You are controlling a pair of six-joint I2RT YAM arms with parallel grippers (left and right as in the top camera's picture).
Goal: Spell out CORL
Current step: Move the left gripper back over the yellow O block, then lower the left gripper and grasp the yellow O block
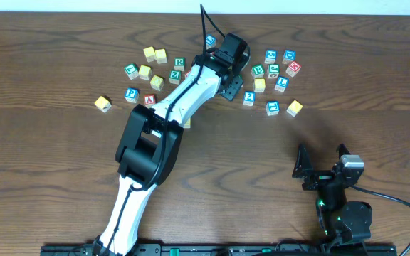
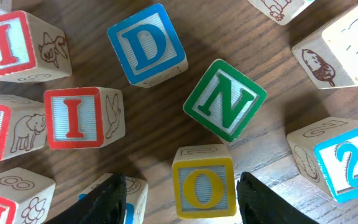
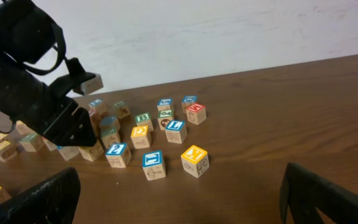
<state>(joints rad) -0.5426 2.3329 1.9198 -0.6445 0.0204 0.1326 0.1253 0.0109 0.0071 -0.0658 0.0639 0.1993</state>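
Observation:
My left gripper (image 1: 228,77) hangs over the block cluster at the back of the table. In the left wrist view its fingers (image 2: 180,198) are open, and a yellow O block (image 2: 204,183) stands on the wood between them, nearer the right finger. A green N block (image 2: 224,99), a blue D block (image 2: 146,45) and a red I block (image 2: 76,117) lie just beyond. A green R block (image 1: 179,64) sits left of the arm. My right gripper (image 1: 321,162) is open and empty at the front right, also seen in the right wrist view (image 3: 179,199).
Several more letter blocks lie left and right of the left arm (image 1: 184,99). A blue 2 block (image 2: 347,158) sits right of the O. A yellow block (image 1: 295,107) and a blue block (image 1: 273,107) mark the cluster's near right edge. A lone yellow block (image 1: 103,104) lies far left.

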